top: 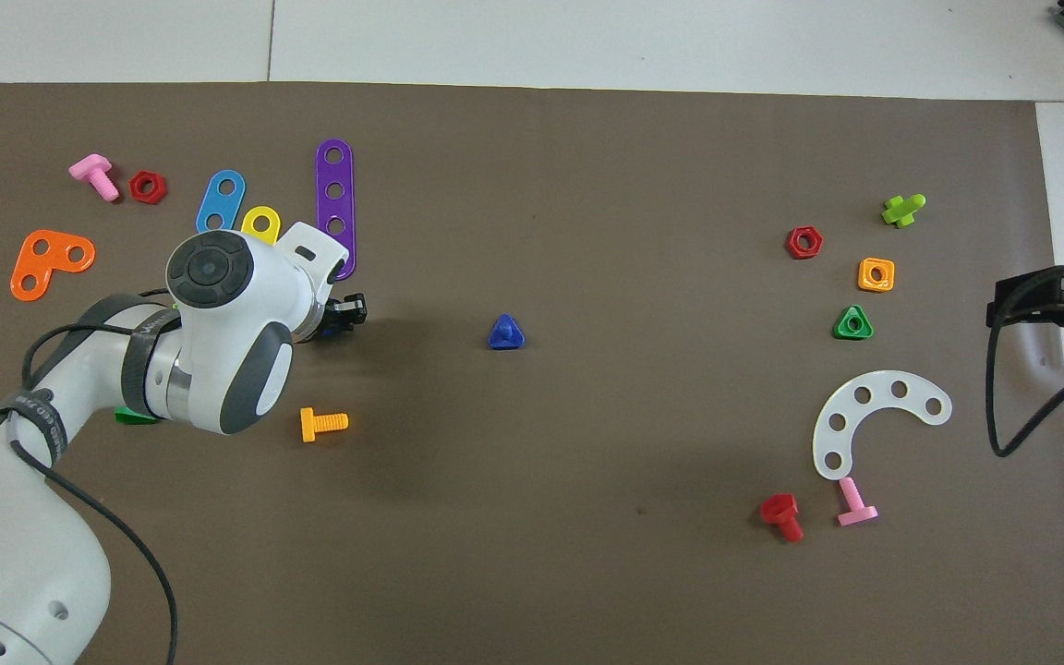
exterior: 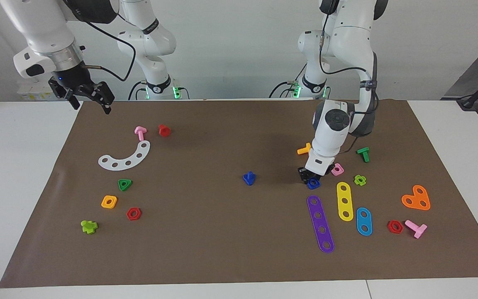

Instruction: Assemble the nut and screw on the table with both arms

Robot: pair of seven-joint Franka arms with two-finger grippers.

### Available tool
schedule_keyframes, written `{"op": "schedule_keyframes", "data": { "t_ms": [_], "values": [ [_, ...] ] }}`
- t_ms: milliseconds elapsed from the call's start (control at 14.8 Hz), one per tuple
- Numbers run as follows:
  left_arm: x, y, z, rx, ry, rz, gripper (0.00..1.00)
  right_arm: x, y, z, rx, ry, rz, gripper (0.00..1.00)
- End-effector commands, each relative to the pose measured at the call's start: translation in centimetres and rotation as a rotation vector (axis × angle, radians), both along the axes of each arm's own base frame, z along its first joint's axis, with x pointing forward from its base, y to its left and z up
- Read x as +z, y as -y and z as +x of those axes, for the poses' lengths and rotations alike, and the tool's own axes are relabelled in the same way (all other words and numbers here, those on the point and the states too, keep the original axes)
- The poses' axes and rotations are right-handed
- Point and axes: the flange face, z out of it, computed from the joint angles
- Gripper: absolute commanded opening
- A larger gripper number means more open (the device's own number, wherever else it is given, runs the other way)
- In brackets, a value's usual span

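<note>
Blue nut (exterior: 313,183) at purple strip's (exterior: 320,224) 12 o'clock, under left gripper (exterior: 308,176), fingers unreadable | right gripper (exterior: 89,94) waits, released | screw (exterior: 249,178) mid-mat | I judge both light, rigid, slick: pinch nut's flat edges

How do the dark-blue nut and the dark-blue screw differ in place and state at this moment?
The nut lies at the left gripper, low at the mat beside the purple strip; the screw stands alone near the mat's middle, no gripper near it. The nut lies flat with its hole showing; the screw rests head down, shaft up. The overhead view hides the nut under the left arm but shows the screw plainly. Both are dark-blue plastic on the mat.
</note>
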Motion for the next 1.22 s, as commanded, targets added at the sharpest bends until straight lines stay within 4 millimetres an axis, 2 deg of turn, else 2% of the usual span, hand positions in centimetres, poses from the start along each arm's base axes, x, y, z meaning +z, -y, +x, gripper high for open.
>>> {"op": "schedule_keyframes", "data": {
  "t_ms": [0, 135, 271, 677, 813, 948, 1151],
  "values": [
    [1.9, 1.0, 2.3, -0.011, 0.029, 0.014, 0.19, -0.1, -0.2, -0.2, -0.006, 0.005, 0.016, 1.0],
    [4.2, 3.4, 3.8, -0.034, 0.025, 0.017, 0.18, -0.1, -0.1, -0.2, -0.006, 0.005, 0.016, 1.0],
    [6.5, 7.2, 4.2, -0.061, 0.019, -0.006, 0.18, 0.0, -0.1, -0.2, -0.006, 0.007, 0.016, 1.0],
    [8.9, 18.7, 1.2, -0.166, -0.024, -0.085, 0.18, -0.1, 0.0, -0.3, -0.004, 0.005, 0.016, 1.0],
    [8.9, 20.6, 0.0, -0.196, -0.028, -0.087, 0.19, -0.1, 0.1, -0.3, -0.006, 0.004, 0.016, 1.0],
    [7.7, 22.5, -1.1, -0.224, -0.037, -0.085, 0.18, -0.1, 0.1, -0.3, -0.006, 0.005, 0.016, 1.0],
    [7.4, 22.9, -1.4, -0.234, -0.036, -0.085, 0.18, -0.1, 0.2, -0.3, 0.002, 0.005, 0.016, 1.0]
  ]
}}
